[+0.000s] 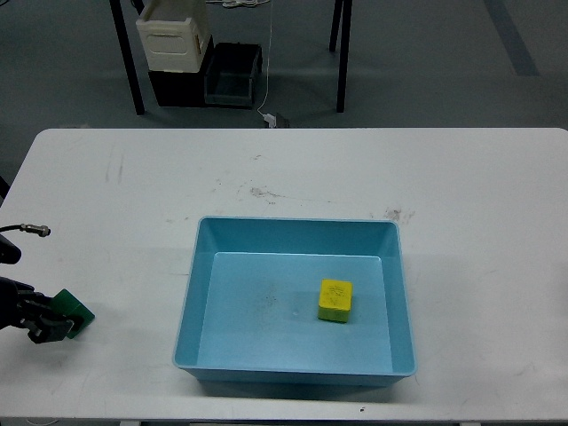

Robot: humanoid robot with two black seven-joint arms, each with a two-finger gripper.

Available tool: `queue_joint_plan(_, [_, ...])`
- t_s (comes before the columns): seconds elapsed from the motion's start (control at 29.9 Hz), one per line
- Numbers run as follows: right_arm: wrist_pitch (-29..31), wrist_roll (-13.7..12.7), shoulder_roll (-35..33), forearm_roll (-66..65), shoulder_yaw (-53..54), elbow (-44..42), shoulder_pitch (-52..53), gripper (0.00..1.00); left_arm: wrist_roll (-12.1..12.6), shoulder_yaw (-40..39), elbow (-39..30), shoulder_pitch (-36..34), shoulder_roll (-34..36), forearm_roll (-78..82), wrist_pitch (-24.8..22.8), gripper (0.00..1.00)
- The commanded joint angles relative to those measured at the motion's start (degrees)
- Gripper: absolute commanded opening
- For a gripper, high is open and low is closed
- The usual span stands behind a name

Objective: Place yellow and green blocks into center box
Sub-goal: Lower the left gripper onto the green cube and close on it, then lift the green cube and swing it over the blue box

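Note:
A yellow block (335, 299) lies inside the light blue box (193, 284) at the middle of the white table, right of the box's centre. A green block (76, 310) lies on the table near the left edge, well left of the box. My left gripper (49, 319) comes in from the left edge, and its dark fingers sit on either side of the green block's left part, covering some of it. I cannot tell whether the fingers press on the block. My right gripper is out of view.
The white table (293, 169) has light scuff marks behind the box. A metal fitting with a cable (35, 231) sticks in at the left edge. Beyond the table are black legs and storage bins (200, 62) on the floor.

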Motion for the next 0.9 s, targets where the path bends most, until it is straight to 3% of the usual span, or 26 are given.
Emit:
queue_joint_plan(0.0, [0.01,0.00,0.00,0.00,0.01,0.00,-0.05,0.97,0.00,0.02,-0.01,-0.16,0.13,-0.17,0.00,0.28])
queue_joint_plan(0.13, [0.01,0.00,0.00,0.00,0.01,0.00,-0.13,0.97,0.00,-1.04,-0.01,-2.61,0.39,-0.96,0.40,0.19])
queue_joint_plan(0.4, [0.01,0.08,0.00,0.00,0.10,0.00,-0.57,0.97,0.00,-2.27,-0.97,-19.21,7.51,-14.75,1.81,0.16])
queue_joint_plan(0.6, [0.01,0.17,0.00,0.00,-0.08,-0.08,-0.66,0.97,0.00,-1.92,-14.65,-32.14,7.87,-16.43,0.00,0.16])
queue_joint_plan(0.74, [-0.08,0.17,0.26,0.00,-0.34,0.00,-0.66,0.97,0.00,-1.92,-24.51,-35.66,3.14,-16.34,0.00,0.16])
queue_joint_plan(0.87, [0.01,0.17,0.70,0.00,-0.25,-0.08,-0.66,0.97,0.00,-1.66,-25.67,-38.47,-8.89,-14.85,0.00,0.16])
